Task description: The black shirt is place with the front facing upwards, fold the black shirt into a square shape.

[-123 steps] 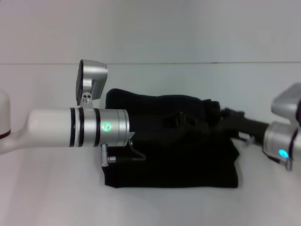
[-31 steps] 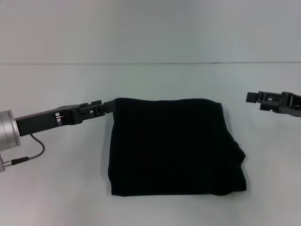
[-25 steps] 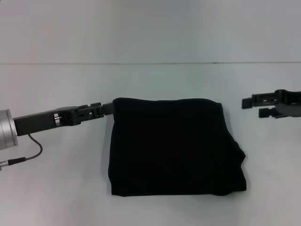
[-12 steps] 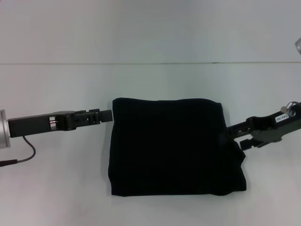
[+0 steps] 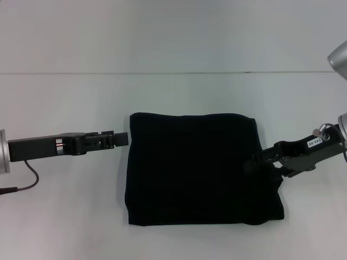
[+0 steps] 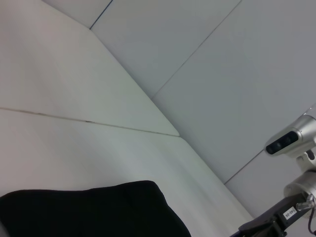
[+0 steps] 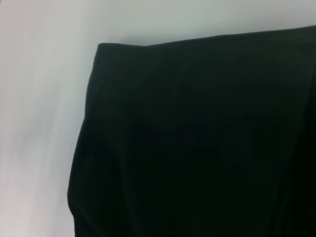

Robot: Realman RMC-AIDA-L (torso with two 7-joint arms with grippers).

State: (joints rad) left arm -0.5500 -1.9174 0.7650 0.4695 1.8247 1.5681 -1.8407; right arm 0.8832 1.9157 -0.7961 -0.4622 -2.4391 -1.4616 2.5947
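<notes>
The black shirt (image 5: 200, 168) lies folded into a rough square on the white table, plain side up; no letters or neck label show. My left gripper (image 5: 122, 138) hovers just left of the shirt's far left corner, a small gap away from the cloth. My right gripper (image 5: 261, 161) is open, low at the shirt's right edge, its fingertips hovering over the cloth there. The shirt also shows in the left wrist view (image 6: 94, 212) and fills most of the right wrist view (image 7: 197, 143).
The white table (image 5: 65, 206) runs back to a pale wall, with a seam line (image 5: 173, 72) behind the shirt. A thin cable (image 5: 27, 176) hangs from my left arm. My right arm shows in the left wrist view (image 6: 276, 222).
The left gripper has let go of the far left corner and drawn back to the left. The right gripper has come down from the far right to the shirt's right edge.
</notes>
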